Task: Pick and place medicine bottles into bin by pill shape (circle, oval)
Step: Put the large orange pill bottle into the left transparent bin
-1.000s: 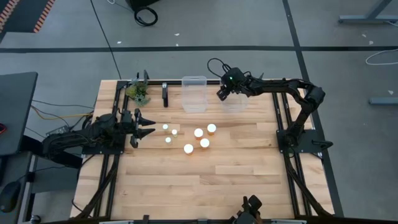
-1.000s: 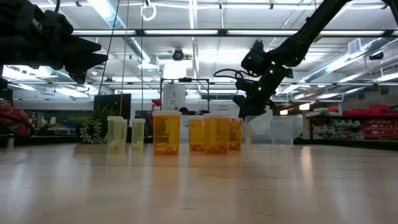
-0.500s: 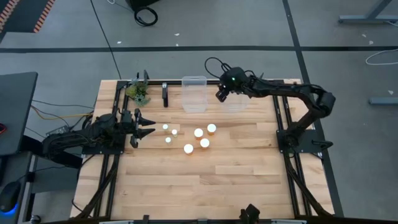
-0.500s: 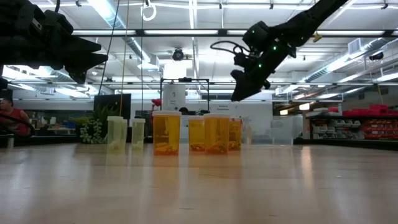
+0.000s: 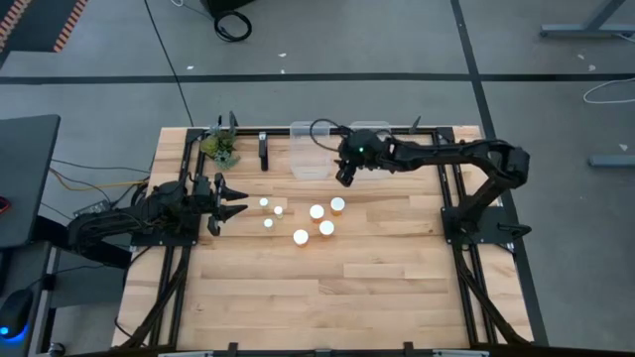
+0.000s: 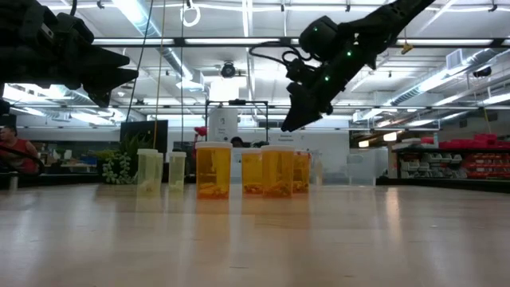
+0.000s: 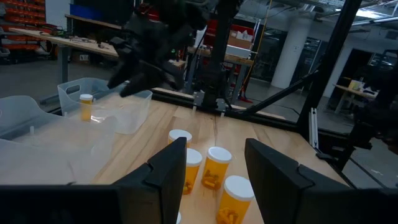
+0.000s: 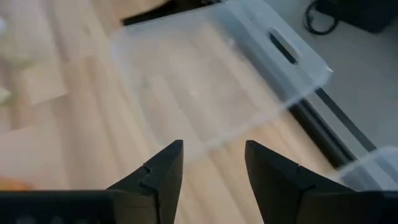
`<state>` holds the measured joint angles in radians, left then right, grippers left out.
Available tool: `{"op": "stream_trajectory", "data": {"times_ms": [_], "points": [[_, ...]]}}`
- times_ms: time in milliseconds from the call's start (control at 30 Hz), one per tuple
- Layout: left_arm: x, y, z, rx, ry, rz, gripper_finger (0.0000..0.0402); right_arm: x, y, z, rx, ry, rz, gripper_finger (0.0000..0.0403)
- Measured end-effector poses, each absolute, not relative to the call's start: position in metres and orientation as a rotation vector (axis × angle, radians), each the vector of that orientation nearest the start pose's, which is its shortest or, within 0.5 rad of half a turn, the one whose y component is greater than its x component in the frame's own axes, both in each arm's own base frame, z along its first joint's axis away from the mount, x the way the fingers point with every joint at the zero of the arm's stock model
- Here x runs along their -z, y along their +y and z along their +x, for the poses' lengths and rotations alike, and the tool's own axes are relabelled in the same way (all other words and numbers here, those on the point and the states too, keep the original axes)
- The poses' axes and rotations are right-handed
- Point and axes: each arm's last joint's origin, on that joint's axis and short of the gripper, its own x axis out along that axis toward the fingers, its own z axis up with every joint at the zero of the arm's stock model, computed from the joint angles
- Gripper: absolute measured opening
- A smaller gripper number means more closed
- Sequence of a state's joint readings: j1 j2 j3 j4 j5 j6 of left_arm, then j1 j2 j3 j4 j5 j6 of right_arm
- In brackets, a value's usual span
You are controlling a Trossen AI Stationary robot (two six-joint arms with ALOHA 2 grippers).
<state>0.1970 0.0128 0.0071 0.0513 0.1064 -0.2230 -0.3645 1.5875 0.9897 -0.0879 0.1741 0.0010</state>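
Observation:
Several medicine bottles with white caps [image 5: 317, 211] stand upright on the wooden table's middle; in the low view the middle ones are orange [image 6: 213, 169] and the left ones pale [image 6: 148, 171]. One more bottle [image 7: 86, 106] stands inside a clear bin [image 7: 127, 102]. My right gripper [image 5: 342, 177] hangs open and empty in the air, between the two bins and the bottles [image 6: 291, 119]; its wrist view shows nothing between the fingers [image 8: 211, 168]. My left gripper [image 5: 233, 203] waits open at the table's left, pointing level at the bottles [image 7: 214, 174].
Two clear plastic bins [image 5: 310, 149] [image 5: 375, 164] stand side by side at the table's far edge; my right arm crosses over the right one. A small green plant [image 5: 220, 149] and a dark upright piece [image 5: 263, 151] stand at the far left. The table's near half shows bare wood.
My right gripper has swung from above the right bin toward the table's left and near edge, rising a little, and now hangs nearer the bottles. Its finger gap looks unchanged. The bottles and my left arm have kept still.

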Motion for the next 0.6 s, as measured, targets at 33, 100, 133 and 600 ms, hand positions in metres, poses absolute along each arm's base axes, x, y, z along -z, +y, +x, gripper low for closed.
{"op": "stream_trajectory", "data": {"times_ms": [33,100,133,600], "points": [[-0.170,0.016,0.097,-0.085,-0.055,-0.216,0.0172,-0.219,-0.119,0.313,0.503,0.688,0.061,0.0180],[-0.170,0.016,0.097,-0.085,-0.055,-0.216,0.0172,-0.219,-0.111,0.316,0.476,0.688,0.048,0.0180],[-0.170,0.016,0.097,-0.085,-0.055,-0.216,0.0172,-0.219,-0.108,0.317,0.466,0.689,0.044,0.0180],[-0.170,0.016,0.097,-0.085,-0.055,-0.216,0.0172,-0.219,-0.095,0.321,0.429,0.687,0.037,0.0180]]}}
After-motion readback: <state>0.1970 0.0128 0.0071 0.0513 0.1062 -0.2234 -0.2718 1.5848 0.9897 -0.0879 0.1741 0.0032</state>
